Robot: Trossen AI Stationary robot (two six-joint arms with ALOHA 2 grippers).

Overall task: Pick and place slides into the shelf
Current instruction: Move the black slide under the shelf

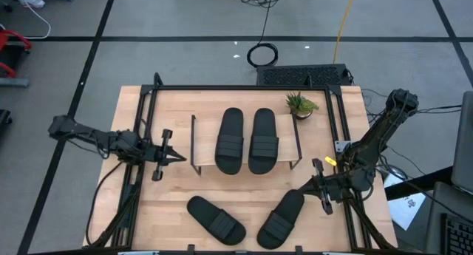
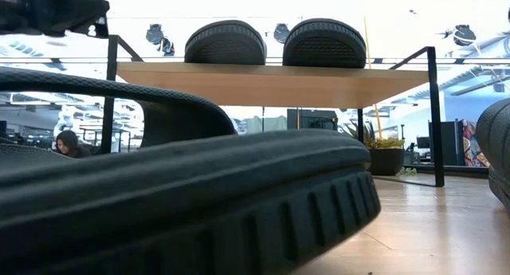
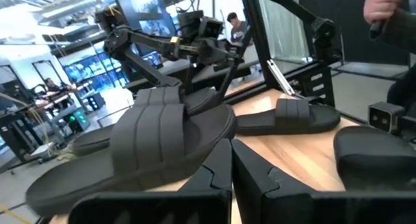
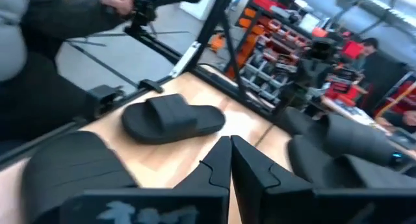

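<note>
While two slides sit side by side on the shelf, two more lie on the table in front. Both the left gripper and right gripper appear closed and empty, the right tips well clear of the nearer-right slide

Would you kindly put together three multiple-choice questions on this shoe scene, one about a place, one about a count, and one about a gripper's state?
1. Where is the small potted plant?
A. beside the shelf's far right corner
B. on top of the shelf
C. between the two near slides

2. How many slides lie on the shelf?
A. none
B. two
C. four

3. How are the fingers of the left gripper?
A. clamped on a slide
B. spread wide
C. shut on nothing

Answers:
1. A, the high view shows the plant on the table by that corner.
2. B, a pair lies side by side on the plank, while the other two lie on the table.
3. C, the fingertips meet in a point left of the shelf, holding nothing.
</note>
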